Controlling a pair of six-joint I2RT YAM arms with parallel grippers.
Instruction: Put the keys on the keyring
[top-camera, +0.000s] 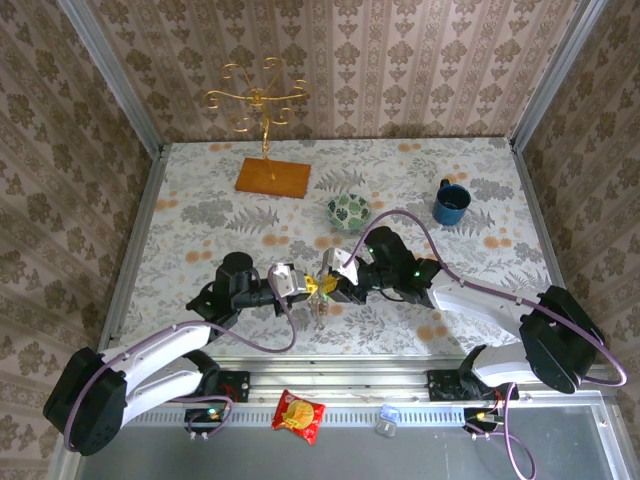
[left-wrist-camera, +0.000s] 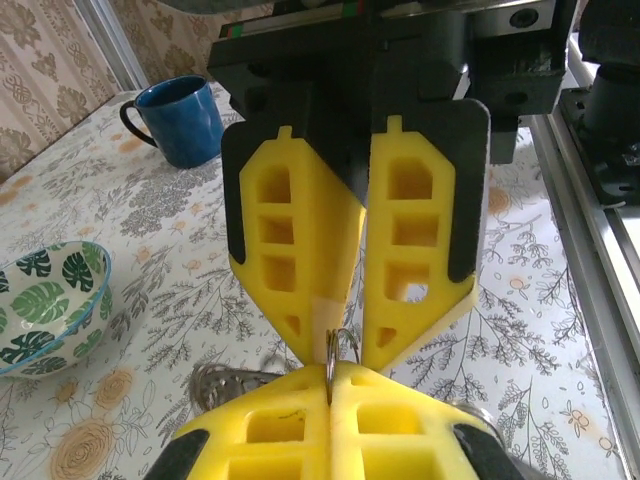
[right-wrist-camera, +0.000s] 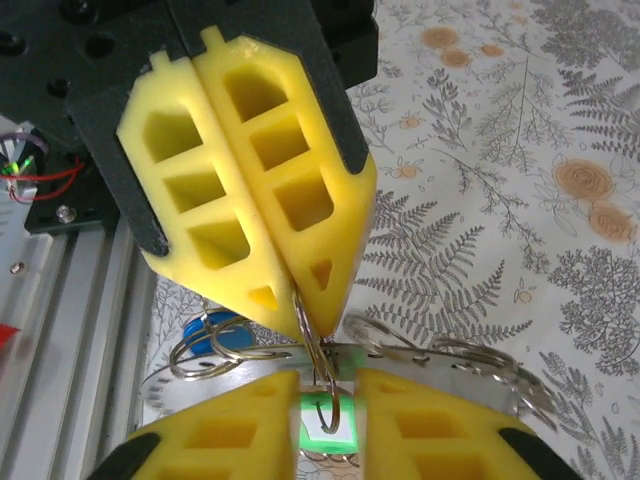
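- We saw two robot arms meeting over a flower-patterned table (top-camera: 200, 230). Their yellow tips came almost nose to nose on the near side of a small leaf-patterned bowl (top-camera: 350, 212), a little to its left.
- The left gripper (top-camera: 311, 288) was closed tight. Its two fingers pressed together and pinched a thin metal keyring (right-wrist-camera: 306, 322) at their very tips.
- The keyring sat between the two grippers, nearer the arms' bases than the bowl.
- The right gripper (top-camera: 329, 284) faced the left one tip to tip with its jaws partly apart.
- The plastic head of the green key (right-wrist-camera: 325, 425) sat in the gap between the right gripper's fingers. We could not tell whether they were squeezing it or only standing on either side of it.
- The blue key (right-wrist-camera: 213, 335) lay among a tangle of wire loops just beside the right gripper's fingers, on the side away from the bowl. We could not tell whether it was threaded onto anything.
- A dark blue mug (top-camera: 450, 204) stood upright, well to the right of the bowl.
- An orange board (top-camera: 273, 177) lay behind the bowl to its left, and a gold wire stand (top-camera: 258, 105) rose from it.
- A red-and-yellow snack packet (top-camera: 298, 415) lay far on the near side of the bowl, on the metal rail by the arms' bases.
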